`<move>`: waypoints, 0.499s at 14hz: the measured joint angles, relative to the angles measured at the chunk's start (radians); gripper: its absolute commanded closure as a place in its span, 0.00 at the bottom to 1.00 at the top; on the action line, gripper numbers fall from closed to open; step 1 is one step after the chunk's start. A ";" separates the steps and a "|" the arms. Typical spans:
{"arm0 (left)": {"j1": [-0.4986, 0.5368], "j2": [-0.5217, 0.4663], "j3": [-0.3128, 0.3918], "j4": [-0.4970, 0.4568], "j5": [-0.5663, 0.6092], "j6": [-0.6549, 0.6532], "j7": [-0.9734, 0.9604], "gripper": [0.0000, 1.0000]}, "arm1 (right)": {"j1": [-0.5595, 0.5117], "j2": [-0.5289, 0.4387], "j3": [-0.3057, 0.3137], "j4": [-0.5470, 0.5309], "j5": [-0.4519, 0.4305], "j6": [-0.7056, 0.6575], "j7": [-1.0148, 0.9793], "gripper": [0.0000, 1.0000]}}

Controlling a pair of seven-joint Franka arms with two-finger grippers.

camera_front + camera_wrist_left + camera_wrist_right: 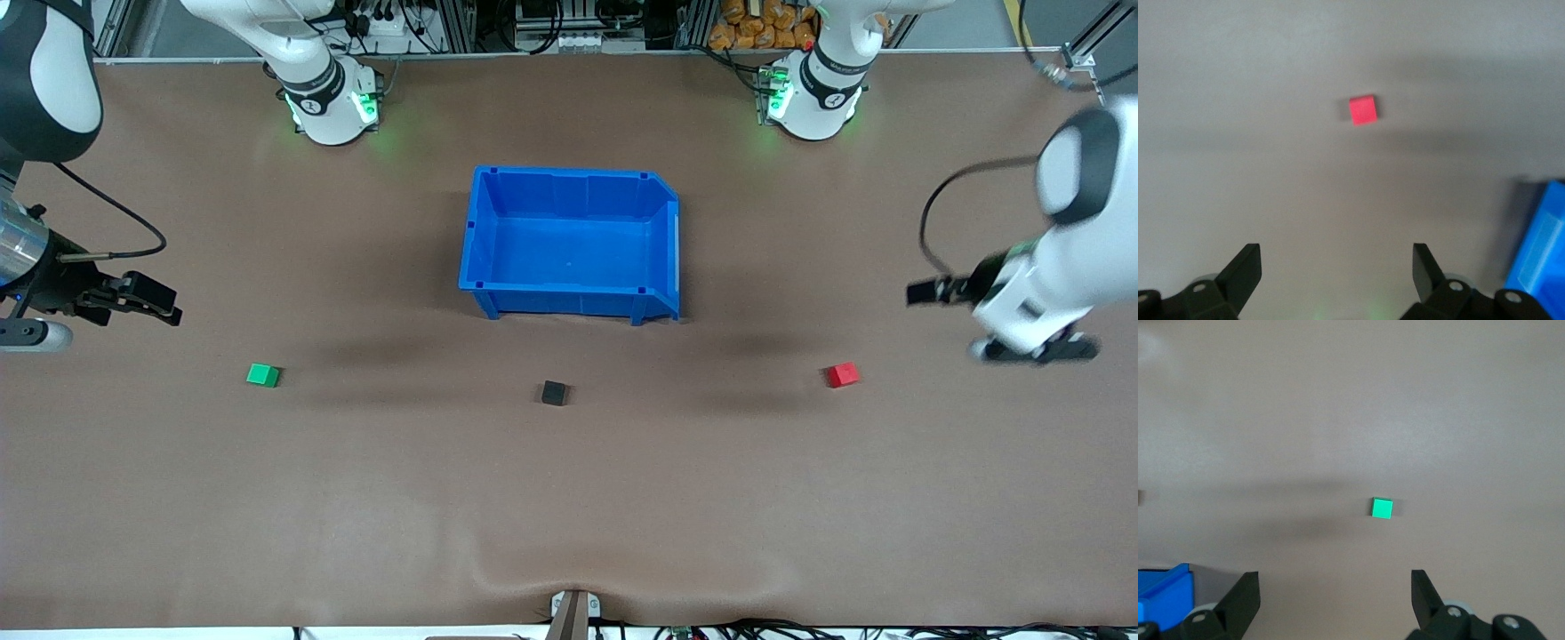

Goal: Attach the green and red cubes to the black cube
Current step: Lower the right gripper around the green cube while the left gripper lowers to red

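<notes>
The green cube [263, 375], the black cube [554, 392] and the red cube [842, 374] lie apart in a row on the brown table. The black cube is in the middle. The green one is toward the right arm's end and the red one toward the left arm's end. My right gripper [133, 315] hangs open and empty over the table's end, past the green cube [1382, 509]; its fingertips [1248, 587] stand wide apart. My left gripper [1036, 349] hangs open and empty over the table, past the red cube [1363, 110]; its fingertips [1248, 260] stand wide apart.
An empty blue bin [480, 240] stands mid-table, farther from the front camera than the black cube. A corner of it shows in the left wrist view [1545, 247] and in the right wrist view [1165, 587]. Both arm bases stand along the table's top edge.
</notes>
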 measured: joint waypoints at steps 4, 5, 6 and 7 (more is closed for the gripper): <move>0.000 0.110 -0.003 -0.009 0.000 0.118 -0.003 0.00 | 0.000 0.002 0.000 0.000 0.000 0.001 0.000 0.00; 0.000 0.127 -0.003 -0.011 0.000 0.150 -0.003 0.00 | 0.000 0.002 -0.001 0.000 0.000 0.001 0.000 0.00; -0.001 0.143 -0.003 -0.012 0.000 0.179 -0.003 0.00 | 0.000 0.003 -0.001 0.000 0.000 0.001 0.000 0.00; -0.001 0.160 -0.003 -0.012 0.000 0.201 -0.003 0.00 | 0.000 0.003 -0.001 0.000 0.000 0.001 0.000 0.00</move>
